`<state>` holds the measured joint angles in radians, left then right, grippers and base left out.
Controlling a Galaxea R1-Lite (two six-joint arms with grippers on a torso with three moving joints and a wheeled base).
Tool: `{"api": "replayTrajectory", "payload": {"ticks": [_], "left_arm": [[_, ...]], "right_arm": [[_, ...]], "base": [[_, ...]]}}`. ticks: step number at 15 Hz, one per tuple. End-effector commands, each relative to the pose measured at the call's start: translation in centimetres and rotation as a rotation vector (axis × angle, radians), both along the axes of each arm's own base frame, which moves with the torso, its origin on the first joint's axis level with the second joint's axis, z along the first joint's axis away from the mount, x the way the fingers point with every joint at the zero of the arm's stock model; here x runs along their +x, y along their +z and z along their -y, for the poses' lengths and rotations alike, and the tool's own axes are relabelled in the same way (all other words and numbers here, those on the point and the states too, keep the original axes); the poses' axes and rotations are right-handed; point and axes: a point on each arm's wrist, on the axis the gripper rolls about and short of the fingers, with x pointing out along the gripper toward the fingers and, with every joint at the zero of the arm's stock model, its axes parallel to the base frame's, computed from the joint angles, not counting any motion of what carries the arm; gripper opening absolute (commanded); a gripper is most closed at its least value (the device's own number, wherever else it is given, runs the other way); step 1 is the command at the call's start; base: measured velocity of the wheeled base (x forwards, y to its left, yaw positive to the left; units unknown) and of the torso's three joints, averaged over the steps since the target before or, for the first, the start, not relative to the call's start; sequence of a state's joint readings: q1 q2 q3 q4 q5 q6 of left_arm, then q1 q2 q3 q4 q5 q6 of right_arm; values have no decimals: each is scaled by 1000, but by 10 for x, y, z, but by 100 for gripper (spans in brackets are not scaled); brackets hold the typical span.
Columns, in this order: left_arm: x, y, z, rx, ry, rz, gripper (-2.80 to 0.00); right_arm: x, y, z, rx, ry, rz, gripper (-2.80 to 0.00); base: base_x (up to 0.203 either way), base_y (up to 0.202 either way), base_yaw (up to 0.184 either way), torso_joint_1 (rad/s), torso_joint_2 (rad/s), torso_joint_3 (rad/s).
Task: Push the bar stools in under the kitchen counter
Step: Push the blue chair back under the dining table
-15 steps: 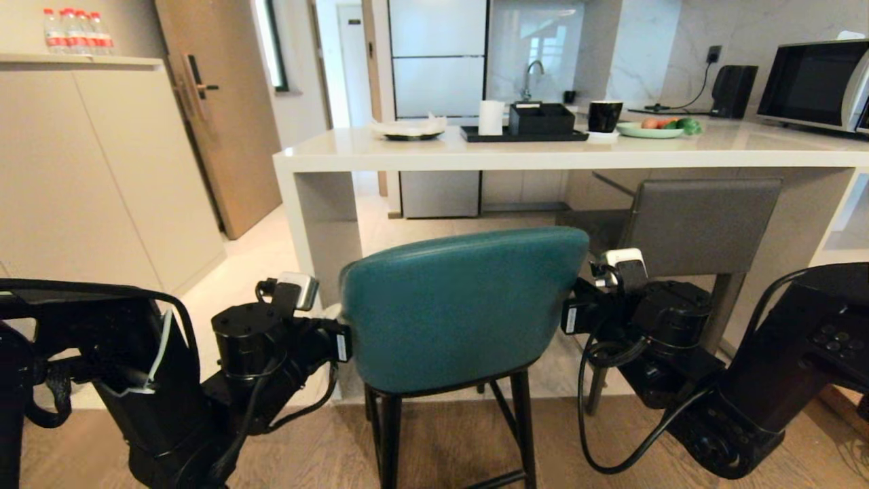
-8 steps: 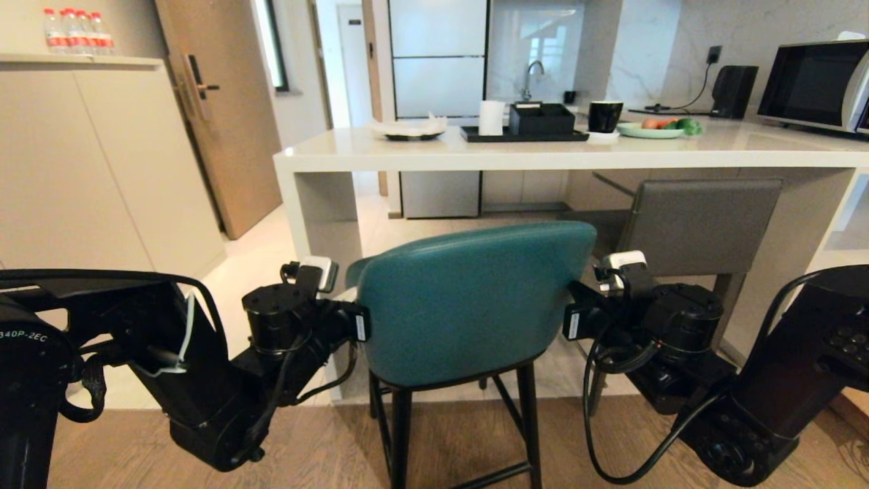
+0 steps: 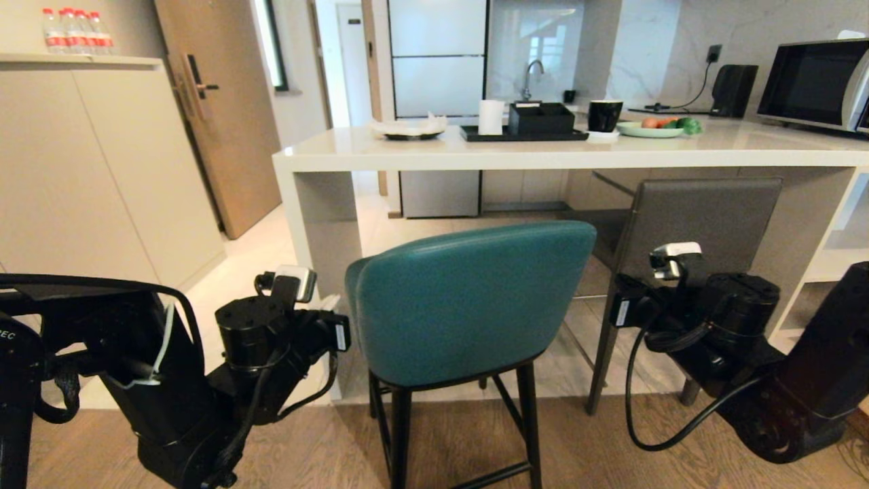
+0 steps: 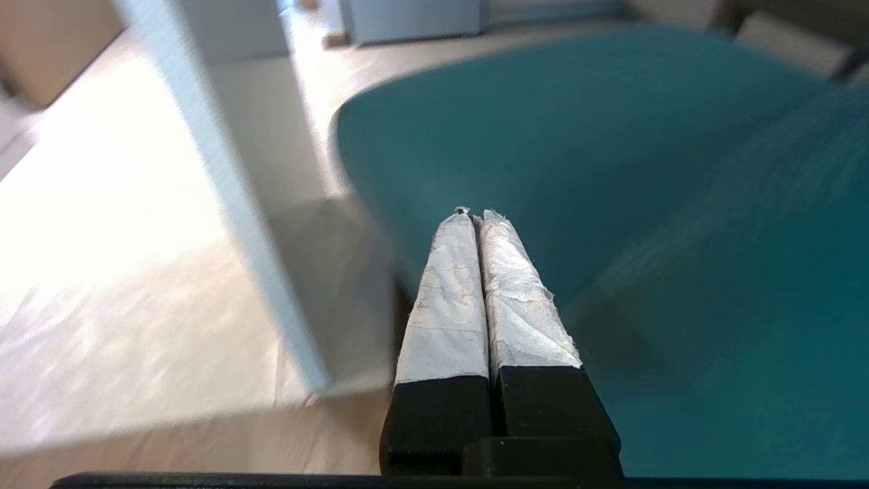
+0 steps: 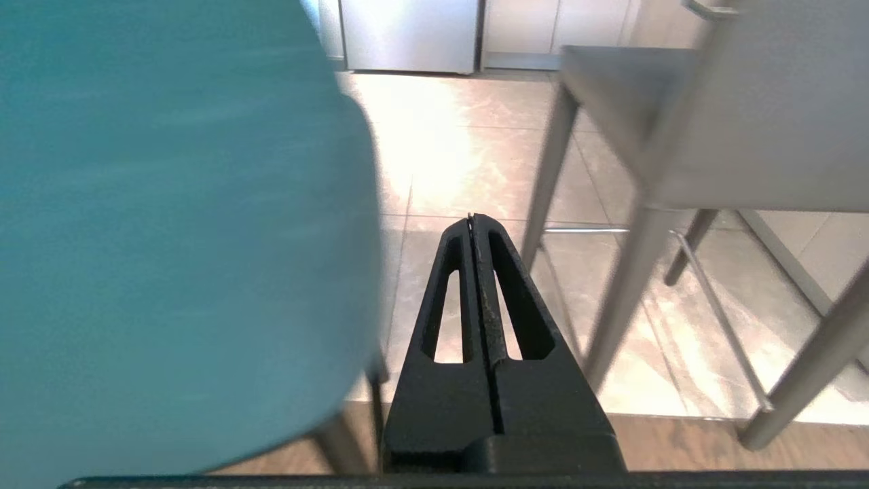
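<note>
Pale floor tiles meeting wood planks run beneath the kitchen counter (image 3: 516,157), your landmark for everything else. From the head view you see the teal stool (image 3: 468,305) standing out in front of the counter's near edge, close to its white side panel (image 3: 299,224), with its back facing you and its black legs on the wood strip. You see the grey stool (image 3: 703,221) further along the counter, its square back just below the slab's edge and its seat reaching in under the top. On the slab sit a black tray (image 3: 523,134), a dark mug (image 3: 604,115), a plate of fruit (image 3: 655,128) and a microwave (image 3: 815,83). The wrist views give you the fingertips clearly. In the left wrist view the left gripper (image 4: 474,216) has its taped fingers (image 4: 448,285) pressed together, gripping nothing, tips just beside the teal stool's (image 4: 611,170) outer edge on the side-panel side; you cannot tell whether they touch it. In the right wrist view the right gripper (image 5: 471,219) is likewise closed and empty, pointing into the gap between the teal back (image 5: 170,224) and the grey stool's legs (image 5: 628,292), apart from both. The head view shows you the arm bodies flanking the teal stool, the left gripper's pale taped fingertips by the back's edge.
</note>
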<state>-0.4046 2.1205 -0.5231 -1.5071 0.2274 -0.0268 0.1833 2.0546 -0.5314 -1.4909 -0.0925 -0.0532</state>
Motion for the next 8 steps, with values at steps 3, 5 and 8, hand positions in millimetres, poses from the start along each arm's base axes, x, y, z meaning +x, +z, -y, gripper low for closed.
{"api": "replayTrajectory", "payload": {"ticks": [3,5,8], "left_arm": [[-19,-7,-6,9,18,-49,-280],[-16,-4,3,2,28,-26,-280],[-12,-4,16,0,57,-5,-280]], "right_arm": [[13,9,31,38,-15,49,-280],[31,6,28,42,41,69,-280],[65,-5,23,68,133,87,-280]], "base": [[0,0,0,0,0,0],[0,0,0,0,0,0],[0,0,0,0,0,0]]}}
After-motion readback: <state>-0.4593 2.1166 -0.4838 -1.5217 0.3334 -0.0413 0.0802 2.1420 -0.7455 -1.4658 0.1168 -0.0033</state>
